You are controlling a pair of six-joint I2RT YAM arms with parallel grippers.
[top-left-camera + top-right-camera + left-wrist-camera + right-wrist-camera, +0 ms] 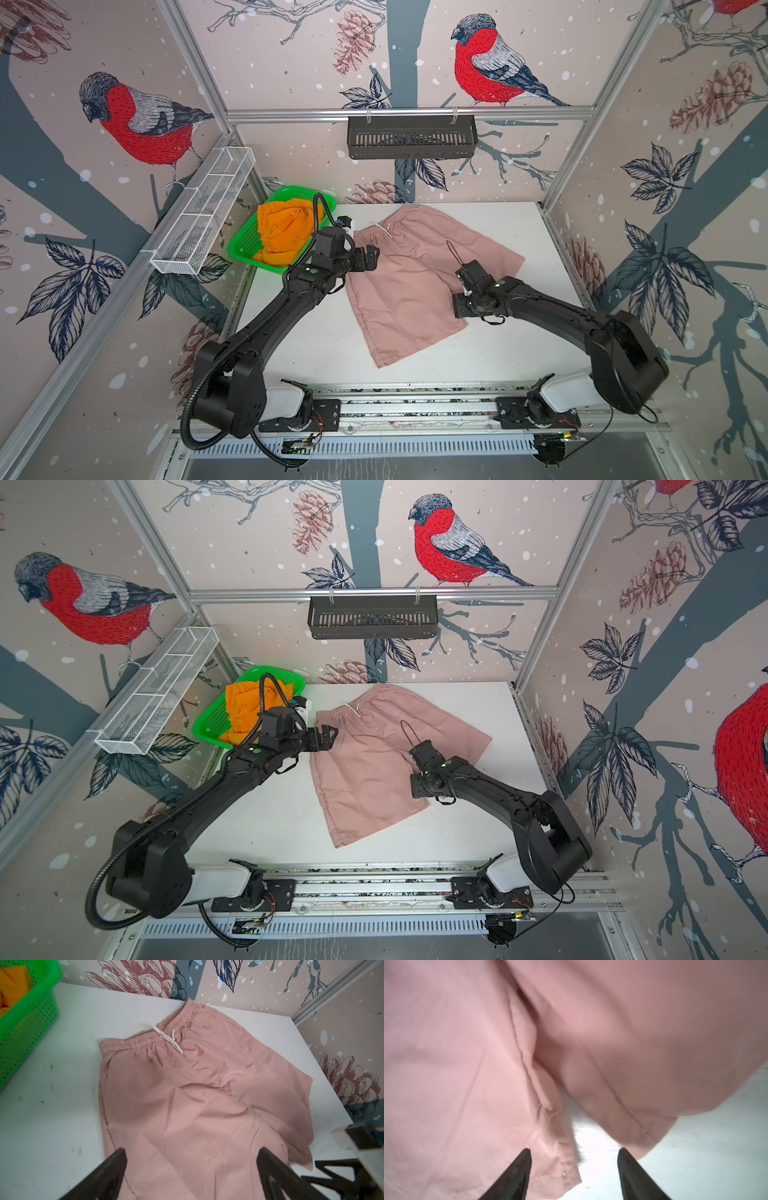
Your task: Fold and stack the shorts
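Pink shorts (415,270) lie spread out and unfolded mid-worktop (498,353), waistband toward the far edge. Orange shorts (282,232) sit crumpled in a green basket (243,245) at the far-left corner (no fold made, no stack begun). The left gripper (191,1167) hovers over the pink pair's left side and the right gripper (575,1159) is low at its leg hems, both with jaws apart and holding nothing.

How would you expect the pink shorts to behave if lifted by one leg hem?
Probably floppy: the pink shorts lie flat with soft creases, so they should drape and sag. Likely light, as the fabric looks thin. The white drawstring may dangle.
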